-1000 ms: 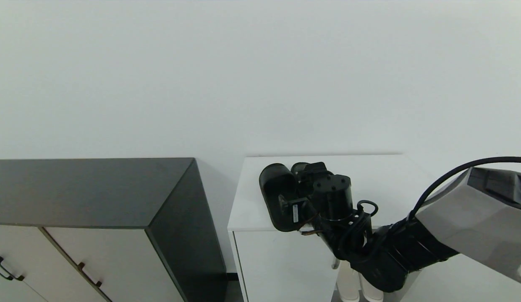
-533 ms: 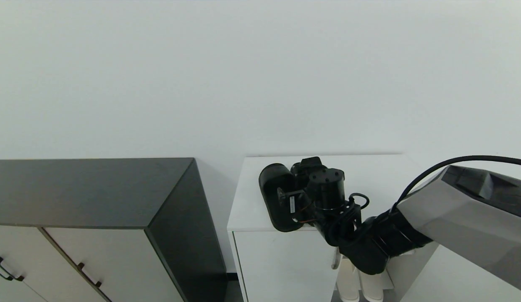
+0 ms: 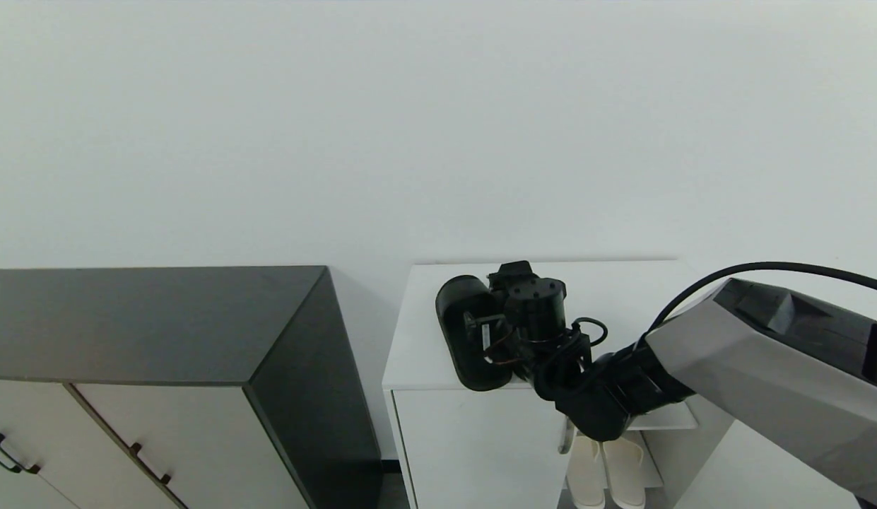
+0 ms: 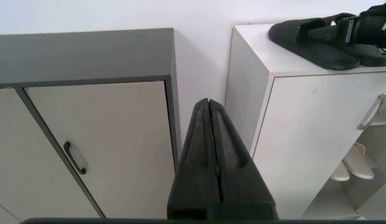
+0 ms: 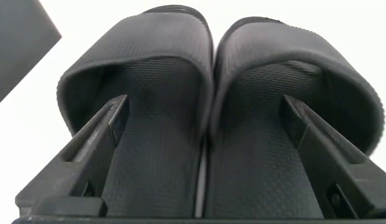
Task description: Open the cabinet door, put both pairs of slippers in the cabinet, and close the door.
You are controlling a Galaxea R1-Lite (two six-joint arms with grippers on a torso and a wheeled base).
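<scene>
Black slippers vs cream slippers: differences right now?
Colour: black slippers are dark, cream slippers pale. Place: black slippers lie on top of the white cabinet; cream slippers sit inside it, low down. Contact: the open right claw has its fingers in the black slippers; nothing touches the cream slippers. Both pairs lie side by side.

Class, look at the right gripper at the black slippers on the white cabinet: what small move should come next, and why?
Probably close the jaws. The right gripper has one finger inside each of the black slippers, jaws open, so closing should pinch the pair together for lifting. The white slippers already lie in the cabinet.
</scene>
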